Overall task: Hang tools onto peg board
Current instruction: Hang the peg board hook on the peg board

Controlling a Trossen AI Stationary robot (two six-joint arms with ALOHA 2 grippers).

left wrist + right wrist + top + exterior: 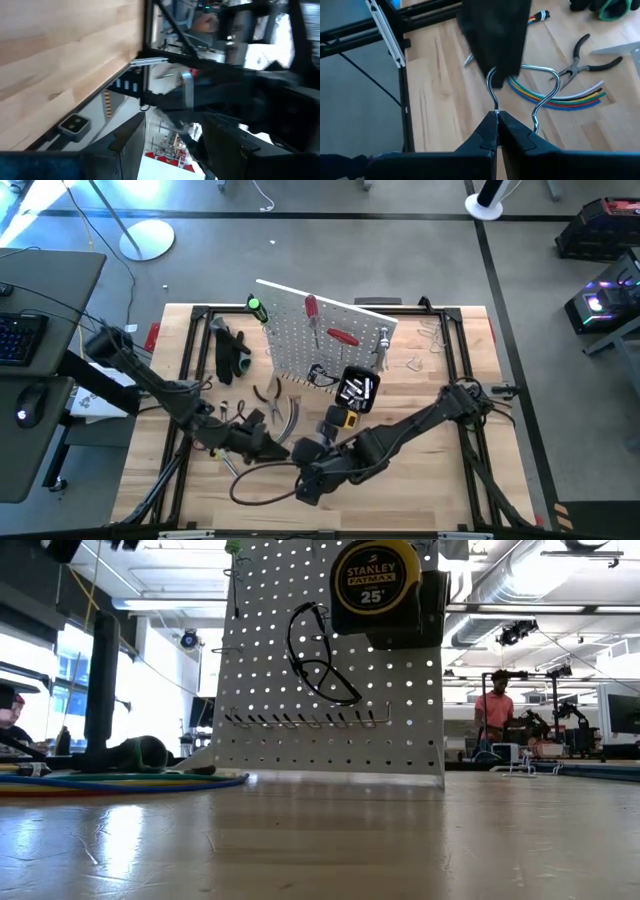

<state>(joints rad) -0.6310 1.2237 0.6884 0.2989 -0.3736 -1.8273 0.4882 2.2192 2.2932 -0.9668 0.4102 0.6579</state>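
You are bringing both arms together in front of the peg board (330, 335), left gripper (268, 448) with jaws I cannot tell, right gripper (496, 131) pinching a thin metal hook (520, 95) that is held well above the cables (560, 95).

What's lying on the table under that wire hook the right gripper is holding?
Under the wire hook pinched in the right gripper lie the coloured cables on bare table; pliers sit just beyond. The dark arm above hides the hook's far end.

Shiny metal hook (520, 87), wooden table (445, 100)
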